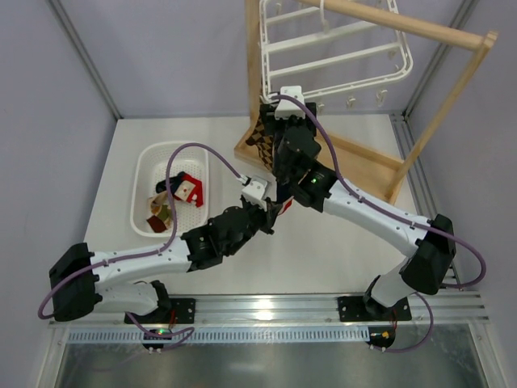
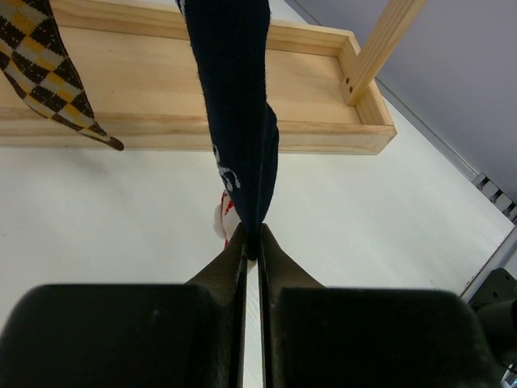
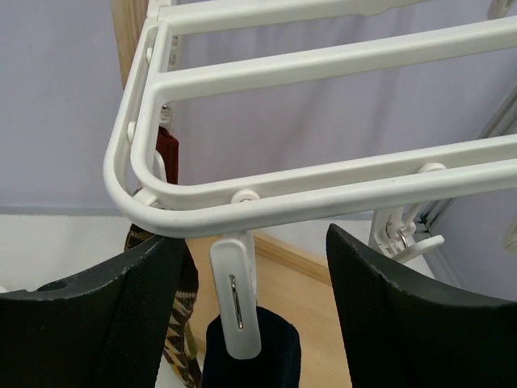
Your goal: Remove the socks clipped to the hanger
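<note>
From above, the white plastic hanger, a barred rectangle with small clips along its rim, hangs from the wooden stand. The right gripper reaches up under the hanger's near left corner. The left gripper sits lower, well below that corner, over the pale table. Left of the hanger and further down stands a white slotted basket holding loose socks. A brown-black argyle sock dangles beneath the hanger's corner.

In the left wrist view, the jaws are pressed fully together, pinching the lower tip of a ribbed navy sock that runs straight up out of view. The argyle sock hangs to its left, its diamond knit limp, in front of the stand's smooth box base.

In the right wrist view, the jaws stand wide apart and grip nothing. They flank a flat white clip hanging from the hanger's rounded rim, and neither black pad clearly touches it. The clip bites the navy sock's soft cuff. The argyle sock's dark red cuff is clipped further back along the hanger's left side, and the argyle sock hangs behind the left pad.
</note>
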`<state>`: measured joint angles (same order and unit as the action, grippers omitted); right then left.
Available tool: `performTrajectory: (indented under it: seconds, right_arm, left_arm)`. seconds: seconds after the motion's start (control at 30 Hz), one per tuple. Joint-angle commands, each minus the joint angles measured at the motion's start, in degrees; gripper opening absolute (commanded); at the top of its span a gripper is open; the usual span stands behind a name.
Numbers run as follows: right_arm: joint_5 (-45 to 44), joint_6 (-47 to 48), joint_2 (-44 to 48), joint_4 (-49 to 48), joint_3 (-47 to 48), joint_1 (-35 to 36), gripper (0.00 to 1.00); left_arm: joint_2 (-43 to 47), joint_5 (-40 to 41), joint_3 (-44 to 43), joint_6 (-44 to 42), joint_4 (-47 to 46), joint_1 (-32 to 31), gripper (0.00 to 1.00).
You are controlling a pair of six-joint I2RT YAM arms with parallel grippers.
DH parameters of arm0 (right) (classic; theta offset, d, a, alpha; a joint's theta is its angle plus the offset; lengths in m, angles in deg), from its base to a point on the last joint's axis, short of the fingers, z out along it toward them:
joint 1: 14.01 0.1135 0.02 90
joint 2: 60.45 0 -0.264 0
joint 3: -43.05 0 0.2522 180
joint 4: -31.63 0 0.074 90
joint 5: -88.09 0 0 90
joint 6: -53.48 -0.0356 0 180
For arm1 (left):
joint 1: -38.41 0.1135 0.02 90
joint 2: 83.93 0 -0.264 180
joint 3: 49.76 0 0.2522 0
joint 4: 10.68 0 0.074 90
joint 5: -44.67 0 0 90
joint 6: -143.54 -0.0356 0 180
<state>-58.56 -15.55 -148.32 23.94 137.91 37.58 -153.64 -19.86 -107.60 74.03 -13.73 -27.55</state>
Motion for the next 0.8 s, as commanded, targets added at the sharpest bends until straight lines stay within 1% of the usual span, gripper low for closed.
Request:
performTrajectory:
  seconds: [0.0, 0.1, 0.2, 0.27, 0.3, 0.33, 0.37, 0.4, 0.47, 0.67, 0.7, 0.73, 0.77]
  right_arm:
    - [0.3, -2.4, 2.0, 2.0, 3.4, 0.2, 0.72]
    - [-0.5, -2.1, 1.9, 1.6, 2.8, 0.2, 0.72]
    - [-1.0, -1.1, 1.2, 1.2, 3.2, 0.2, 0.7]
    - [-1.7, -0.1, 0.3, 1.2, 3.9, 0.2, 0.67]
    - [-1.9, 0.2, 0.1, 0.9, 4.1, 0.2, 0.64]
    - [-2.2, 0.6, -0.1, 0.6, 4.2, 0.2, 0.55]
    - [-2.2, 0.8, -0.4, 0.4, 4.3, 0.2, 0.34]
    - [-2.2, 0.7, -0.4, 0.2, 4.3, 0.2, 0.21]
    - [-2.4, 0.8, -0.5, 0.1, 4.4, 0.2, 0.04]
    - [-2.9, 0.7, -0.5, 0.4, 4.2, 0.2, 0.04]
    - [-2.9, 0.5, -0.5, 1.1, 4.2, 0.2, 0.27]
    - [-2.9, -0.5, -0.3, 1.9, 4.5, 0.2, 0.43]
    - [-2.9, -1.3, 0.0, 2.9, 5.1, 0.2, 0.57]
  left_arm:
    - [-0.2, 0.7, -1.5, -1.0, -0.6, -0.5, 0.0]
    - [-0.2, 0.8, -1.4, -1.0, -0.6, -0.5, 0.0]
    - [-0.2, 0.6, -1.3, -0.9, -0.6, -0.6, 0.0]
    - [-0.2, 0.5, -1.3, -0.8, -0.6, -0.6, 0.0]
    - [0.0, 0.5, -1.3, -0.9, -0.6, -0.7, 0.0]
    - [0.2, 0.6, -1.2, -0.8, -0.6, -0.7, 0.0]
    - [0.1, 0.6, -1.2, -0.8, -0.6, -0.8, 0.0]
    - [0.1, 0.7, -1.1, -0.9, -0.6, -0.8, 0.0]
    - [0.1, 0.7, -1.1, -0.8, -0.6, -0.8, 0.0]
    - [0.2, 0.8, -1.0, -0.9, -0.6, -1.0, 0.0]
    - [0.2, 0.9, -0.9, -0.9, -0.6, -1.0, 0.0]
    - [0.2, 0.9, -0.9, -1.0, -0.6, -1.0, 0.0]
    - [0.2, 1.0, -0.9, -1.0, -0.5, -1.0, 0.0]
